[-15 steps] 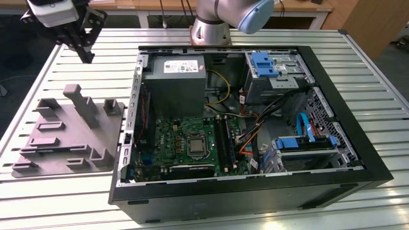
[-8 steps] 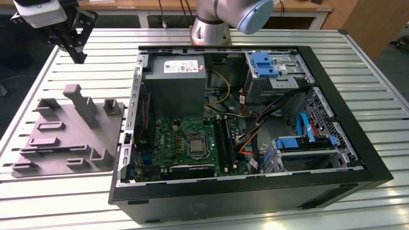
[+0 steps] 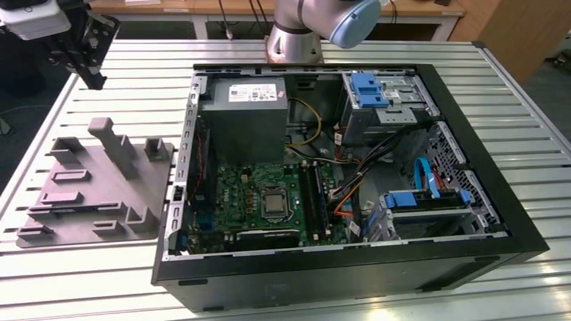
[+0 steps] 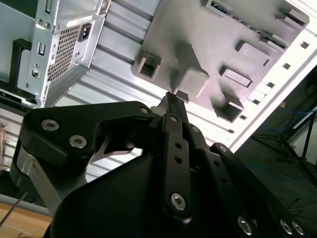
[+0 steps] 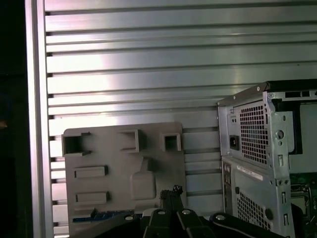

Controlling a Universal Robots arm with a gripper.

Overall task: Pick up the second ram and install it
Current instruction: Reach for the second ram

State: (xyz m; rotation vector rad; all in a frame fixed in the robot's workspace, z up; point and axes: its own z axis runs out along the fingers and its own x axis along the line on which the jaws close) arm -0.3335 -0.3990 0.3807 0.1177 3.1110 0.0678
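First wrist view: the second ram (image 5: pixel 99 216), as far as I can tell, is the thin dark strip with a bluish edge standing on edge in a holder on the grey tray (image 5: pixel 119 163), partly hidden behind the hand (image 5: pixel 171 191). The hand's fingers are pressed together and nothing shows between them. In the exterior view the hand (image 3: pixel 95 83) hangs high over the bench (image 3: pixel 107 281). The tray (image 3: pixel 89 194) sits at the exterior view's left of the open computer case (image 3: pixel 357 271).

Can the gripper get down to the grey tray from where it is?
Probably yes. The gripper hangs above the table near the grey tray; nothing lies between them, only its upright posts crowd the way.
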